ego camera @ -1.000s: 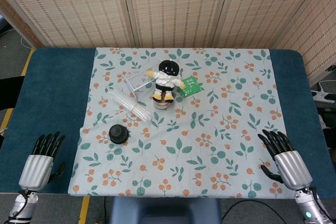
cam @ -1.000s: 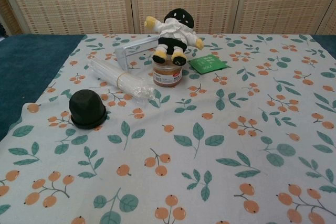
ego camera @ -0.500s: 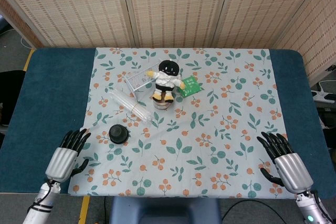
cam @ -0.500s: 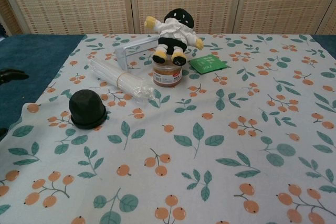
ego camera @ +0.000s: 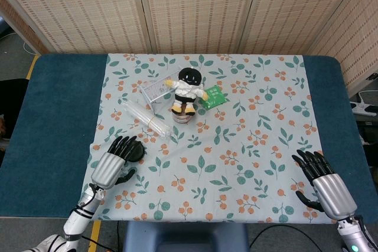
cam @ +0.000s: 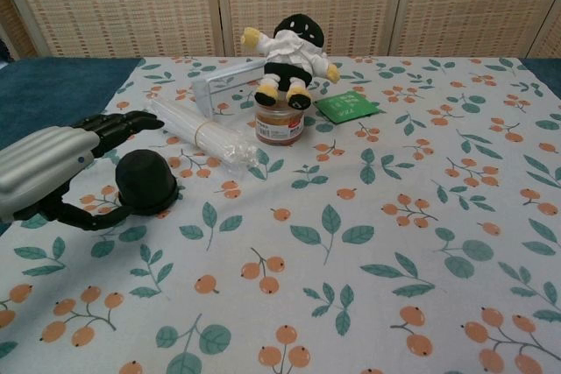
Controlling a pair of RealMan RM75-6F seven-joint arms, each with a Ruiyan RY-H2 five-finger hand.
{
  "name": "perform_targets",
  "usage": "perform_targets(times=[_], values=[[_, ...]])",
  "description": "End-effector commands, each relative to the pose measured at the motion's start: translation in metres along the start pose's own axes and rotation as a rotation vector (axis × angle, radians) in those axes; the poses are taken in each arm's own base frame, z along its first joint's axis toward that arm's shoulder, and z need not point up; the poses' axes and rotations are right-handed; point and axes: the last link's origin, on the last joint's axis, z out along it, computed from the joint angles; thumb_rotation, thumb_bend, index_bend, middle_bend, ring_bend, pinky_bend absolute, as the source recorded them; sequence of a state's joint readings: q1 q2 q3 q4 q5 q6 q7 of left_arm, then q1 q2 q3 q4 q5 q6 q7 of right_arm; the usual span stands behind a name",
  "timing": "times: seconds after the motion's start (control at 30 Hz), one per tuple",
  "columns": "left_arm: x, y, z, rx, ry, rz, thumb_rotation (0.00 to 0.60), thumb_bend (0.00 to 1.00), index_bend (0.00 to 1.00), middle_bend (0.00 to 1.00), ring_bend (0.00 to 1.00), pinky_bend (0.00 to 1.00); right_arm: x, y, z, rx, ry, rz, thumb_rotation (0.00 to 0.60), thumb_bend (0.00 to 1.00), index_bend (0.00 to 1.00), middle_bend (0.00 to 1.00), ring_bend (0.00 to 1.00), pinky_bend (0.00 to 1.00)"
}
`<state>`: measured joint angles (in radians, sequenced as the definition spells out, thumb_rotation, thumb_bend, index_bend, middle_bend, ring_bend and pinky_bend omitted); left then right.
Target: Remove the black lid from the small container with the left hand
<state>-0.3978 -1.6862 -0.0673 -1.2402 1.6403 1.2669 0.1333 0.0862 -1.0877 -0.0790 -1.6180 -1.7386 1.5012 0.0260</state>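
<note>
The black domed lid (cam: 145, 182) sits on the floral cloth at the left, covering the small container, which is hidden beneath it. In the head view the lid (ego camera: 136, 151) is partly covered by my left hand (ego camera: 114, 164). That left hand (cam: 63, 167) hovers just left of the lid with fingers spread above it and the thumb curving low in front; it holds nothing. My right hand (ego camera: 326, 185) hovers near the table's front right corner, fingers apart and empty; the chest view does not show it.
A plush doll (ego camera: 188, 89) sits on a small jar (cam: 280, 125) at the back centre. A clear box (ego camera: 155, 91), a bag of straws (ego camera: 147, 118) and a green packet (ego camera: 214, 97) lie around it. The cloth (ego camera: 236, 146) covers the blue table (ego camera: 53, 110).
My left hand has swept right and forward from the table's front left corner to the black lid. The right hand drifted slightly toward the front edge.
</note>
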Motion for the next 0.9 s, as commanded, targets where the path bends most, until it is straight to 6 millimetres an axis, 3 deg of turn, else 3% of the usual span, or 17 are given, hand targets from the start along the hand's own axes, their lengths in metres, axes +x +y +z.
perform_targets(times=[0.03,0.27,0.9], values=[[-0.008,0.004,0.006,-0.01,-0.004,0.036,0.6,0.33,0.0,0.0,0.0,0.08,0.0,0.001,0.0,-0.001,-0.002,0.002,0.6,0.18,0.0,0.0,0.0,0.0],[-0.026,-0.002,0.014,0.002,-0.018,0.162,0.6,0.35,0.0,0.0,0.0,0.08,0.002,0.001,-0.001,0.001,-0.012,0.008,0.6,0.18,0.0,0.0,0.0,0.0],[-0.055,-0.02,0.026,0.058,-0.095,0.192,0.6,0.35,0.0,0.0,0.0,0.08,0.004,0.003,-0.002,-0.002,-0.012,0.018,0.6,0.18,0.0,0.0,0.0,0.0]])
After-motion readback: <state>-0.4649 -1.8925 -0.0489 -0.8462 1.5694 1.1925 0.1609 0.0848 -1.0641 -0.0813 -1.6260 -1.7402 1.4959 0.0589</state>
